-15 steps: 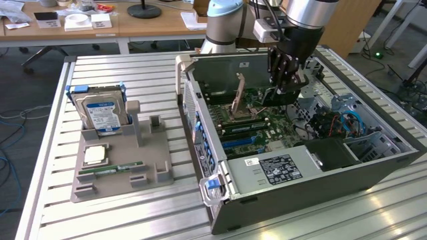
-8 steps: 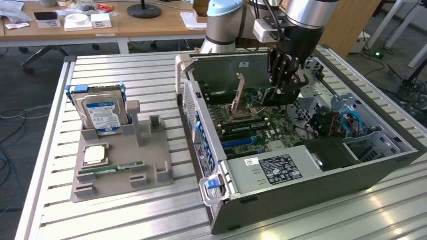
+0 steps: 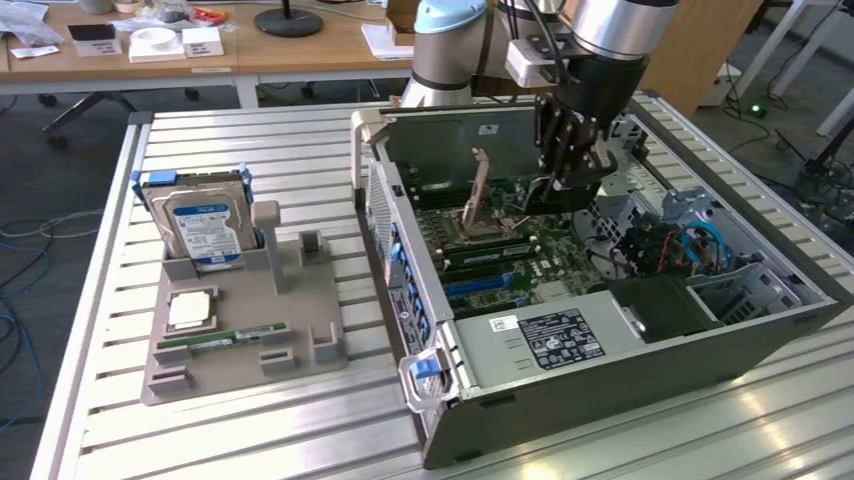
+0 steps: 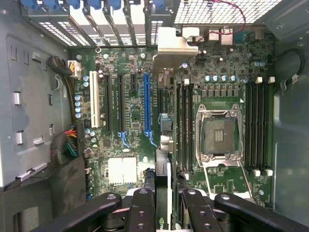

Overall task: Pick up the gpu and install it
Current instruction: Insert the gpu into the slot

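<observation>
One arm reaches down into the open computer case (image 3: pixel 641 340) lying on its side on the slatted table (image 3: pixel 267 140). Its gripper (image 3: pixel 571 165) is partly closed, the black fingers (image 4: pixel 142 208) pinched on the graphics card (image 3: pixel 550 195). The wrist view sees the card edge-on, with its silver end bracket (image 4: pixel 171 46) at the far end. The card hangs over the green motherboard (image 4: pixel 130 164), just beside the long blue slot (image 4: pixel 147 101). I cannot tell whether it touches the board. Well apart, on the exterior view's left, a grey holder (image 3: pixel 300 300) carries a hard drive (image 3: pixel 207 225) standing upright and a green memory stick (image 3: pixel 220 338) lying flat.
</observation>
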{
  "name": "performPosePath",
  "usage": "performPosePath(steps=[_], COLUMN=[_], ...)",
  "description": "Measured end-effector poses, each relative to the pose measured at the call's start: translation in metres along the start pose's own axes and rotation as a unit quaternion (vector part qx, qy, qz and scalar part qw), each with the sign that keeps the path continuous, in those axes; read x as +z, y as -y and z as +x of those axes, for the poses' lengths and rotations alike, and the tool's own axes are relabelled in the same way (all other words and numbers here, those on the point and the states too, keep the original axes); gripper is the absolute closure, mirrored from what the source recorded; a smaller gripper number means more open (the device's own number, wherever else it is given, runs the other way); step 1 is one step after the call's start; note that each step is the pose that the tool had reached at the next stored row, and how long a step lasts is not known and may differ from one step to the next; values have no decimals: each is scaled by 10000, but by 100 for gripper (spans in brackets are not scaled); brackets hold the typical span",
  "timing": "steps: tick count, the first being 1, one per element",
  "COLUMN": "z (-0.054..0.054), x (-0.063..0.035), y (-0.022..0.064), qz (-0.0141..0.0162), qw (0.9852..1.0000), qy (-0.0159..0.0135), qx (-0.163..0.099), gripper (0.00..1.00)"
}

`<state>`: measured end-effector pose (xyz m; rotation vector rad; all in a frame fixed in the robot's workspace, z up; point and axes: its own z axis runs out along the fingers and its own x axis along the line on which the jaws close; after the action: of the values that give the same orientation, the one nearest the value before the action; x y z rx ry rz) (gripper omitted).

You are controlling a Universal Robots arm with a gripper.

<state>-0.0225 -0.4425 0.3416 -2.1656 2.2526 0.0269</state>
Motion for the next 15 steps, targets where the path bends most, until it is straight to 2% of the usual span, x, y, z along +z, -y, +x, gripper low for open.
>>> performPosePath(steps=[5,10,15], z=[72,86,86], x=[11,68,70], y=[-2,-3,-4], qz=[0,0,0], qw=[10000,10000,10000], qy=[0,0,-1], qx=[1,-1,-1], gripper=[74,74,74])
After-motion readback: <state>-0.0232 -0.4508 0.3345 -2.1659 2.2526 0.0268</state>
